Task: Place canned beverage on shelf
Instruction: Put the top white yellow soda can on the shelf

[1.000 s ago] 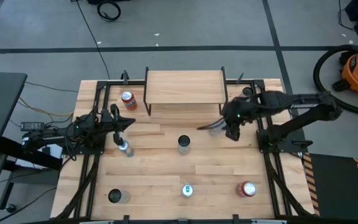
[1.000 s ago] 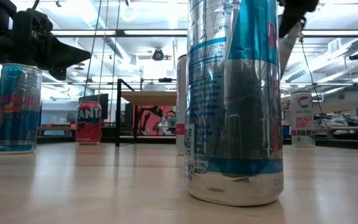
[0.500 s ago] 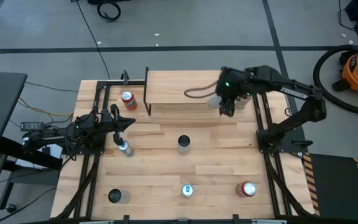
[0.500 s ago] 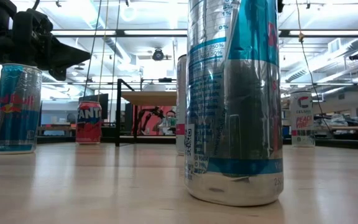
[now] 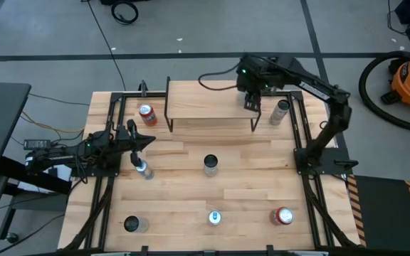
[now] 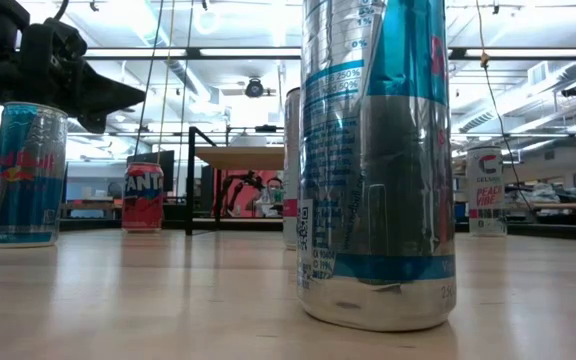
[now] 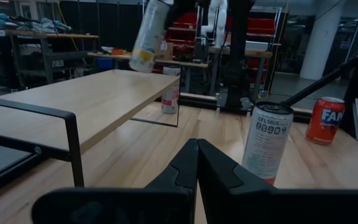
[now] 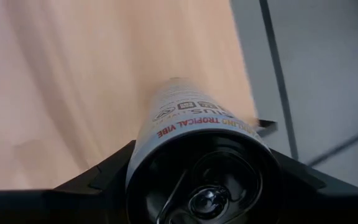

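The shelf (image 5: 208,99) (image 7: 92,99) stands on black legs at the table's far middle. My right gripper (image 5: 251,102) (image 8: 197,186) hovers over the shelf's right end, shut on a white can (image 8: 188,134) (image 7: 149,34) with yellow print. The can hangs tilted above the shelf board. In the high view the gripper hides the can. My left gripper (image 5: 146,140) (image 7: 197,158) waits shut and level at the table's left side, beside a blue can (image 5: 142,169) (image 6: 28,175) that stands on its base. My right gripper pinches the white can's wall near its top end (image 8: 166,155), one finger (image 8: 98,177) on each side. The fingers slant steeply down from above, and the can runs along them, bottom end foremost. The can is tilted and lifted clear above the shelf board.
Several more cans stand on the table: a Fanta (image 5: 146,114) left of the shelf, one (image 5: 281,110) right of it, one in the middle (image 5: 211,165), and three (image 5: 214,217) along the near edge. Black frame rails (image 5: 301,135) run down both table sides.
My right gripper has carried the white can up and toward the table's far edge, from in front of the shelf's right end to above the shelf board. It has tipped and rolled on the way and is hidden behind the nearest can in the low view.
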### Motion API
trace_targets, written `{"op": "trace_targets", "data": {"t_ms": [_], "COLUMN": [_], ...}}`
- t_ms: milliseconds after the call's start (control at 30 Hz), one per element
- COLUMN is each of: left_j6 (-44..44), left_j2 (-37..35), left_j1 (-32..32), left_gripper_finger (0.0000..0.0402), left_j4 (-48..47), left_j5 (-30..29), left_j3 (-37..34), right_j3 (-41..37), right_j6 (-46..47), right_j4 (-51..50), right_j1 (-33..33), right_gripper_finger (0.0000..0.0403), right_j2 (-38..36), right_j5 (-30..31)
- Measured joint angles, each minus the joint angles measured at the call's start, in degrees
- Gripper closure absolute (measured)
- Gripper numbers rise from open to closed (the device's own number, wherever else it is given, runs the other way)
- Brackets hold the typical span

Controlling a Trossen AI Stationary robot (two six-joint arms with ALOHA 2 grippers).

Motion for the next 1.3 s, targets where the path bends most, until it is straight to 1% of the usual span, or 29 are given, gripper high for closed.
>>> {"op": "trace_targets", "data": {"t_ms": [167, 233, 400, 533, 700, 933, 1167, 1300], "left_j6": [0.03, 0.04, 0.06, 0.08, 0.08, 0.08, -0.34, -0.35], "left_j2": [0.02, 0.02, 0.00, 0.01, 0.02, 0.01, 0.01, 0.00], "left_j1": [0.02, 0.02, 0.02, 0.02, 0.02, 0.02, 0.02, 0.02], "left_gripper_finger": [0.0388, 0.0388, 0.0388, 0.0388, 0.0388, 0.0388, 0.0388, 0.0388], "left_j4": [-0.69, -0.79, -0.82, -0.82, -0.84, -0.82, -0.82, -0.82], "left_j5": [0.00, 0.00, 0.00, 0.00, 0.00, 0.00, 0.00, 0.00], "left_j3": [0.00, 0.01, 0.01, 0.01, 0.01, -0.01, 0.00, 0.01], "right_j3": [4.38, 5.86, 8.98, 9.22, 9.24, 9.24, 9.24, 8.57], "right_j6": [-2.57, -4.12, -4.61, -6.71, -6.13, -5.95, -4.93, -4.00], "right_j4": [-1.33, -1.40, -2.33, -1.58, -1.31, -2.57, -4.51, -4.70], "right_j1": [-2.95, -3.91, -6.50, -8.59, -10.18, -10.14, -10.14, -10.16], "right_gripper_finger": [0.0135, 0.0135, 0.0135, 0.0132, 0.0132, 0.0132, 0.0131, 0.0131], "right_j2": [3.16, 3.95, 5.35, 5.42, 5.42, 5.42, 5.40, 5.31], "right_j5": [0.33, -0.38, -2.66, -2.93, -5.76, -9.14, -9.21, -11.25]}}
